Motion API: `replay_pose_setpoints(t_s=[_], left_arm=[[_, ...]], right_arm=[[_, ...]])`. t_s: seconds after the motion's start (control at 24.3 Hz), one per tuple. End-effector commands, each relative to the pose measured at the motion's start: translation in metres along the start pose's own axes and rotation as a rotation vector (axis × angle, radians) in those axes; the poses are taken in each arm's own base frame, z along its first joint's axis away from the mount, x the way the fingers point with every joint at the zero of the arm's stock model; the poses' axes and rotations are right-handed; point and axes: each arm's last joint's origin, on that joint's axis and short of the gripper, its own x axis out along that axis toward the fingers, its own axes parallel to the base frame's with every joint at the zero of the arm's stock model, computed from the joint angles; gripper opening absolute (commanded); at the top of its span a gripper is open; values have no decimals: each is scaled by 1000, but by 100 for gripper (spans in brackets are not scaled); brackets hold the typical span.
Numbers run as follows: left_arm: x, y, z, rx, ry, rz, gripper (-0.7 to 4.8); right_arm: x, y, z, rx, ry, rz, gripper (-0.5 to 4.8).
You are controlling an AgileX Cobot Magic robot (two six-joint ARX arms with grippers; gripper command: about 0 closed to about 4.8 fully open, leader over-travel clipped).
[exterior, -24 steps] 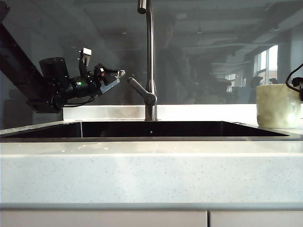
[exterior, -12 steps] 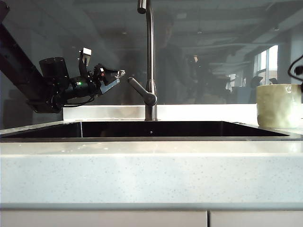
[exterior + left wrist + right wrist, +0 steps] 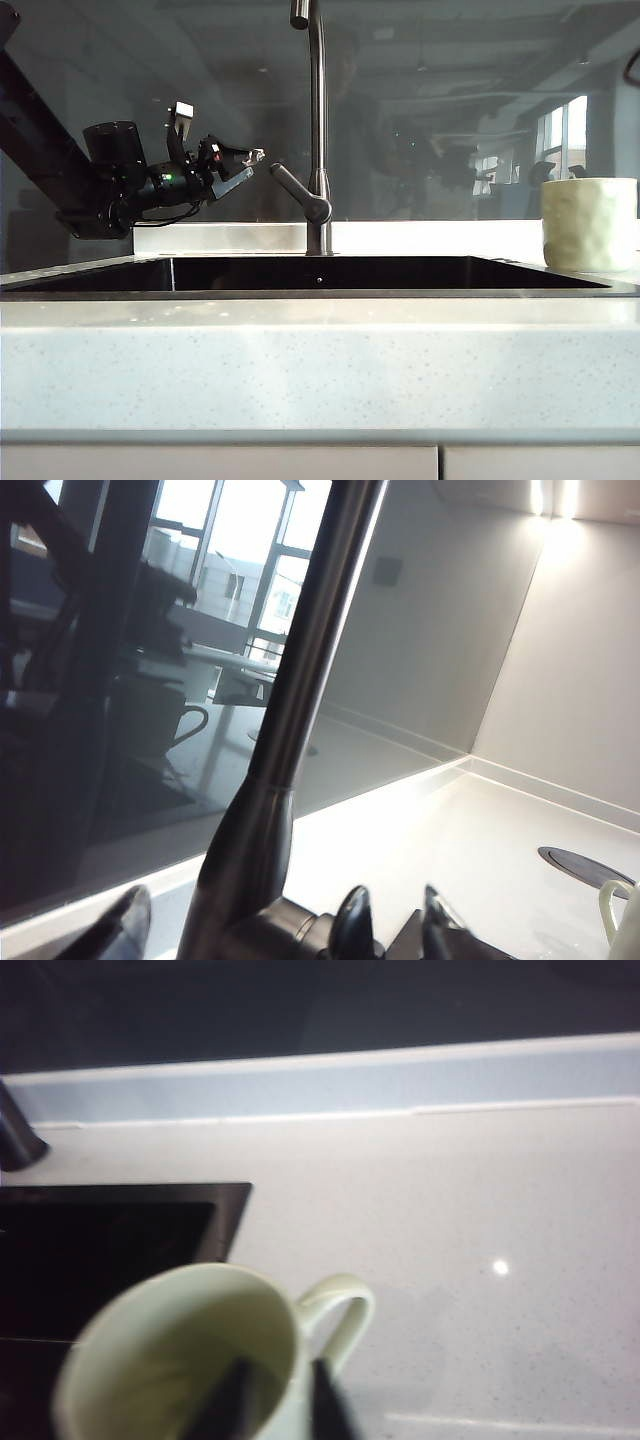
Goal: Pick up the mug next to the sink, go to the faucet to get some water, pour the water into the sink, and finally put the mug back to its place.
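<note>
The pale cream-green mug (image 3: 588, 224) stands upright on the counter just right of the sink (image 3: 320, 293). In the right wrist view my right gripper (image 3: 275, 1405) hovers over the mug (image 3: 170, 1350) near its handle. Its blurred dark fingers (image 3: 325, 1405) stand slightly apart and it is nearly shut, gripping nothing. In the exterior view only that arm's cable (image 3: 632, 65) shows. The steel faucet (image 3: 317, 120) rises behind the sink. My left gripper (image 3: 250, 167) stays open just left of the faucet's lever (image 3: 298, 193), apart from it. The left wrist view shows the faucet (image 3: 300, 680) close up.
A glossy dark backsplash runs behind the counter and reflects the room. The speckled white counter front (image 3: 320, 370) fills the foreground. A round cover (image 3: 585, 862) is set into the countertop beyond the faucet, close to the mug's handle (image 3: 612, 912).
My right gripper, which stood beside the mug at the right edge, has risen out of the exterior view. The mug has stayed put on the counter. The left arm has not moved.
</note>
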Motion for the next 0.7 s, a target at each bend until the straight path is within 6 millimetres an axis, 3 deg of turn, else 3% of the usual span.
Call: replay_pose_setpoints(t_s=[0.04, 0.41, 0.7], left_arm=[[1, -1, 4, -1, 3, -1, 340], [1, 2, 0, -42, 29, 20, 340], [1, 5, -3, -82, 54, 39, 340]], right_arm=[[-17, 9, 10, -2, -3, 80, -9], [-63, 47, 24, 45, 9, 225, -9], [-68, 53, 28, 29, -13, 245, -8]])
